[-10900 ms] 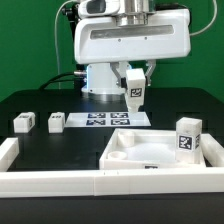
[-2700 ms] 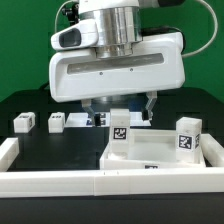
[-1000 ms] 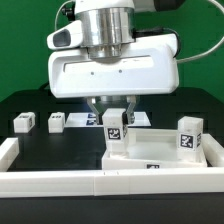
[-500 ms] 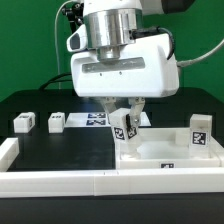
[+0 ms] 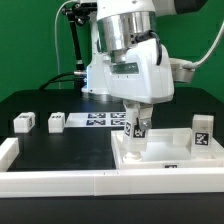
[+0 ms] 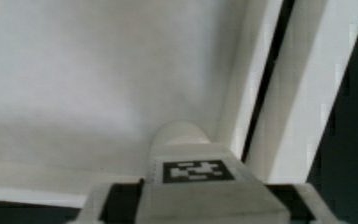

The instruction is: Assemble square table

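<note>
The white square slab (image 5: 172,152) lies at the exterior view's right, raised rim up. One white tagged leg (image 5: 203,130) stands on its near right corner. My gripper (image 5: 137,122) is shut on a second tagged leg (image 5: 137,135) and holds it slightly tilted, its lower end in the slab's near left corner. In the wrist view that leg (image 6: 197,165) shows its tag between my dark fingers (image 6: 126,203), over the slab's floor (image 6: 105,90) and next to its rim (image 6: 274,80). Two more legs (image 5: 23,122) (image 5: 56,122) lie on the black table at the left.
The marker board (image 5: 100,120) lies behind the slab near the robot's base. White border rails run along the front (image 5: 60,182) and the left (image 5: 8,150) of the table. A green wall stands behind.
My gripper has moved down with the leg and turned. The slab and the leg standing on it have shifted to the right.
</note>
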Controlling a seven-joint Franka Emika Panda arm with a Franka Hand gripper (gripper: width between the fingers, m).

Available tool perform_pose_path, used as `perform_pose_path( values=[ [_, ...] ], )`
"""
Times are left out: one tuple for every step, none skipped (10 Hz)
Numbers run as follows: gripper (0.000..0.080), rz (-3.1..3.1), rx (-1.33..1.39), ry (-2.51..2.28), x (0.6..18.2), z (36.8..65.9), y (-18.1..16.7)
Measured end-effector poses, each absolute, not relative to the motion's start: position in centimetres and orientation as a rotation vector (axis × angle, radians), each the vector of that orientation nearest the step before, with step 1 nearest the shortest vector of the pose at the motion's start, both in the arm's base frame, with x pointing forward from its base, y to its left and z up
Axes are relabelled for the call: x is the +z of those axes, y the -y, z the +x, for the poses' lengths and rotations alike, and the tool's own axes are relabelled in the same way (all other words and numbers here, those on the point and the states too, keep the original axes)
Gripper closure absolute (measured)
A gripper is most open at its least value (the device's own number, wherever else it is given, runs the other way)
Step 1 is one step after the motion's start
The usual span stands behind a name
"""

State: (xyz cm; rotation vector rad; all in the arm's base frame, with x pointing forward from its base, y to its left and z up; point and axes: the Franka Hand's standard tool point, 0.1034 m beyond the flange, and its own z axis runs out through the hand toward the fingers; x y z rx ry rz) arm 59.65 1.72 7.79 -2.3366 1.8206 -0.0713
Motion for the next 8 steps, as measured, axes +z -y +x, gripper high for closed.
perform_pose_path(
  values=[
    [0.0504,-2.335,-0.07,-1.824,7.8,59.65,-1.65],
    [0.0504,-2.339,-0.07,-1.819,7.78,59.63,-1.72],
    [0.0405,-2.343,-0.071,-1.813,7.78,59.63,-1.73],
    [0.0405,-2.405,-0.077,-1.738,7.8,59.64,-1.65],
    [0.0227,-2.467,-0.077,-1.653,7.91,59.74,-1.56],
    [0.0167,-2.501,-0.082,-1.601,7.97,59.82,-1.51],
    [0.0167,-2.565,-0.08,-1.505,7.97,59.77,-1.58],
    [0.0152,-2.676,-0.09,-1.317,8.05,59.79,-1.5]
  ],
)
